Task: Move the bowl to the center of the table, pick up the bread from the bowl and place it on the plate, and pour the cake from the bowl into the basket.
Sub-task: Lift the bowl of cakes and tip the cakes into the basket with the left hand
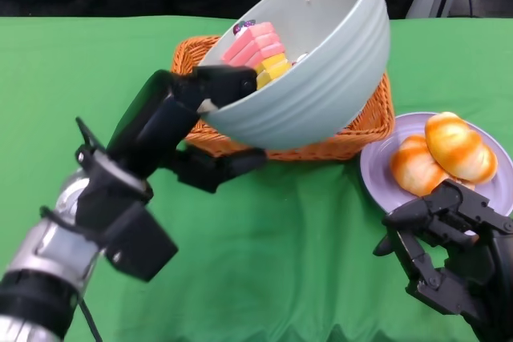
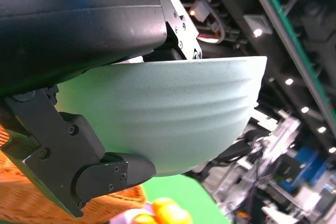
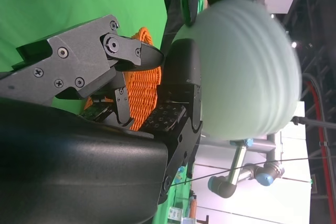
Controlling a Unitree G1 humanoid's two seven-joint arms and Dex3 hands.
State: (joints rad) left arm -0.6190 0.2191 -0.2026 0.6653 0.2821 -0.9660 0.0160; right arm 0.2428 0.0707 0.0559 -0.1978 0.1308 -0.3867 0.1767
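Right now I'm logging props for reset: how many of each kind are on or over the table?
Bowl: 1
Cake: 1
Basket: 1
Plate: 1
Bread rolls: 2
Total: 6

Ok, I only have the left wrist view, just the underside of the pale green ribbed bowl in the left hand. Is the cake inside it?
Observer: Yes. The head view shows the pink and yellow cake at the low edge of the tilted pale green ribbed bowl, next to the left hand's fingers.
Operator: Is the bowl over the basket?
Observer: Yes, it hangs tilted above the orange woven basket.
Operator: And the bread?
Observer: Two glazed bread rolls lie on the lilac plate. The right hand is near the plate's front edge and holds nothing.
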